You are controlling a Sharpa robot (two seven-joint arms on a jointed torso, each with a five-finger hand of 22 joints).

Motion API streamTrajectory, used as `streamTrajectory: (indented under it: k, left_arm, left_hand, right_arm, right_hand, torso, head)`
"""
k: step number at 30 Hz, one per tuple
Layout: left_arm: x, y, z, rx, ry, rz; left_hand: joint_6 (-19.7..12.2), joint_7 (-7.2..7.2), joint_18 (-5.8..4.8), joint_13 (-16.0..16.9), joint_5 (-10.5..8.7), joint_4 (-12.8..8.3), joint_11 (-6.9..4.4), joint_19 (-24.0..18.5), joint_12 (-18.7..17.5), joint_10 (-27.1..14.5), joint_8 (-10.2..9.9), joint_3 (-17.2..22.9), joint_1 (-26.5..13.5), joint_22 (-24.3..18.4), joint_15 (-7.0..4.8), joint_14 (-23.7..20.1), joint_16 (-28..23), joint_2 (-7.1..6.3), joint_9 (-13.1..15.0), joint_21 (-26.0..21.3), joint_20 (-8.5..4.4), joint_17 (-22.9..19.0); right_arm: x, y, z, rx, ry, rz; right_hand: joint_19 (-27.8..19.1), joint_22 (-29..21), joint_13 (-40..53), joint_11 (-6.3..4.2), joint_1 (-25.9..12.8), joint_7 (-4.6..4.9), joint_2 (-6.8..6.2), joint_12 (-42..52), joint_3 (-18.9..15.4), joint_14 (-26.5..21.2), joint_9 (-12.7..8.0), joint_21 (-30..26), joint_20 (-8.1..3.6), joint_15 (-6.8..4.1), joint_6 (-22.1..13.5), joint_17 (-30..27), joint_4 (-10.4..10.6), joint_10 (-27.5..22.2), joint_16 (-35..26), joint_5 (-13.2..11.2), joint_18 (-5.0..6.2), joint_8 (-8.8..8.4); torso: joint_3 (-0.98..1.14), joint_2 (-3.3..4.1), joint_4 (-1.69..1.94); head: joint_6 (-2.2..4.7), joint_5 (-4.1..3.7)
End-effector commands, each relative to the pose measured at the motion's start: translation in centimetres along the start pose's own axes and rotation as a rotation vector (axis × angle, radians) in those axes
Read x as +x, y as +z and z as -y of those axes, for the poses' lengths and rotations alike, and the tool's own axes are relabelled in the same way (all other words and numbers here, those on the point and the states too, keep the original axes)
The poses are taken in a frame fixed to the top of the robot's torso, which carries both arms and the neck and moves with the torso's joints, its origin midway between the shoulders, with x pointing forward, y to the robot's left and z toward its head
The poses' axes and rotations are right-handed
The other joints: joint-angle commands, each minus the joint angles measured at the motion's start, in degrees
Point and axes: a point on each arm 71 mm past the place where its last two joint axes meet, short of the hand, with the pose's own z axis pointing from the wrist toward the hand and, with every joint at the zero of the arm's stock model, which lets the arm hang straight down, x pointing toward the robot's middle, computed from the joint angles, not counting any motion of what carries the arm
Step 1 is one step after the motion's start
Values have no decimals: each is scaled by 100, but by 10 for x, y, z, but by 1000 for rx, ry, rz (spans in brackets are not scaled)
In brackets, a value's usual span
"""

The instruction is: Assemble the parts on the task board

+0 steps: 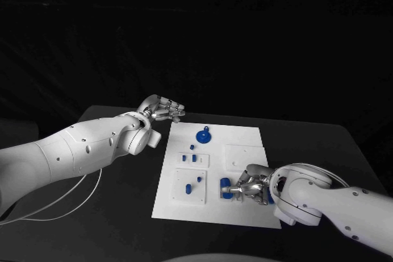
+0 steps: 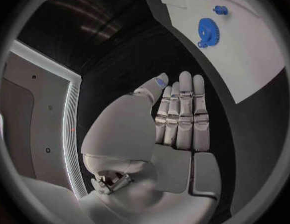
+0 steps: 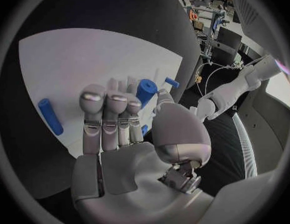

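The right hand [image 3: 129, 134] pinches a short blue plastic cylinder [image 3: 145, 91] over the near end of the flat white task board [image 1: 246, 138]. The left hand [image 1: 166, 109] hovers beyond the board's far-left corner, fingers extended together, holding nothing.

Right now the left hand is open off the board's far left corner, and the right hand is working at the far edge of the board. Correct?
Not quite. The right hand is at the board's near edge, close to the robot, by a blue cylinder, as the head view shows. The left hand is indeed open off the far left corner.
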Motion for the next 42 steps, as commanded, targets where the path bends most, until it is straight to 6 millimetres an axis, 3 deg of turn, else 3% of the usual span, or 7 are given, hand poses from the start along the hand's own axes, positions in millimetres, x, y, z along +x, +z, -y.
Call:
streamTrajectory:
  k: [1, 11, 14, 16, 24, 30, 42]
  left_arm:
    - [2, 0, 0, 1, -9, -10]
    - [2, 0, -1, -8, -8, -10]
    - [2, 0, -2, -9, -8, -10]
    - [1, -1, -2, -10, -8, -10]
    - [1, -1, -3, -15, -5, -8]
    - [1, -1, -4, -15, -4, -7]
    - [1, -1, -4, -15, -5, -9]
  left_hand:
    - [-49, 11, -73, 3, -31, 43, -17, 48, 28, -27, -14, -7, -33, -23, 22, 15, 20, 21, 3, -11, 11, 6]
    - [-51, 12, -72, 3, -16, 43, -18, 51, 28, -26, -14, 0, -22, -25, 20, 16, 19, 23, 2, -8, 9, 6]
    - [-51, 12, -72, 3, -16, 43, -18, 51, 28, -26, -14, 0, -22, -25, 20, 16, 19, 23, 2, -8, 9, 6]
    - [-51, 12, -72, 3, -16, 43, -18, 51, 28, -26, -14, 0, -22, -25, 20, 16, 19, 23, 2, -8, 9, 6]
    - [-63, 17, -70, 3, -1, 42, -16, 50, 28, -30, -16, 6, -11, -16, 20, 15, 18, 25, 2, -5, 7, 5]
    - [-63, 17, -70, 3, -1, 42, -16, 50, 28, -30, -16, 6, -11, -16, 20, 15, 18, 25, 2, -5, 7, 5]
    - [-63, 16, -70, 3, -12, 48, -16, 44, 28, -31, -14, 7, -10, 9, 21, 16, 19, 29, 2, -7, 8, 5]
  right_arm:
    - [0, -2, -1, -14, 17, -7]
    - [-4, -10, -2, -48, 46, -38]
    - [-4, -11, -2, -57, 45, -49]
    - [-5, -11, -3, -66, 50, -51]
    - [-6, -12, -2, -80, 62, -62]
    - [-6, -12, -1, -76, 61, -64]
    - [-10, -7, -1, -40, 46, 4]
  right_hand:
    - [298, 4, -13, 22, 13, -4, -21, 29, 14, 14, 14, 32, 29, 23, 41, -10, 72, 17, 25, -8, 55, 28]
    - [297, 6, 14, 20, 112, -11, -246, 75, 174, 11, 149, 48, 27, 20, 53, -16, 255, 7, 34, 5, 53, 31]
    - [297, 11, 15, 17, 369, -16, -211, 70, 138, 10, 161, 57, 20, 14, 63, -9, -55, 7, 39, 869, 48, 30]
    - [294, 3, 9, 10, 724, -22, -105, 46, 102, 7, 128, 34, 20, 9, 52, -18, -635, -8, 22, 1286, 45, 24]
    - [295, 24, 18, -15, 804, -57, -274, 47, 729, 9, -81, 48, 5, -5, 83, -2, -1071, -6, 26, 1697, 29, 22]
    - [295, 48, 26, -27, 671, -68, -570, 38, 1582, 9, -248, 41, -5, -10, 115, 14, -1186, -7, 22, 1921, 17, 28]
    - [300, 67, 42, -54, 479, -104, -457, 63, 1985, 12, -143, 61, -23, -27, 149, 21, -1218, 29, 28, 1824, -4, 27]
  torso:
    - [-1, 3, 0]
    - [2, 3, 6]
    - [1, 2, 8]
    - [-1, 3, 3]
    - [0, 3, 10]
    - [-5, 3, 5]
    - [-8, 4, 12]
  head:
    - [8, -2]
    - [8, -6]
    - [-3, -14]
    - [-12, -18]
    - [-16, -10]
    - [-14, -7]
    - [-32, -5]
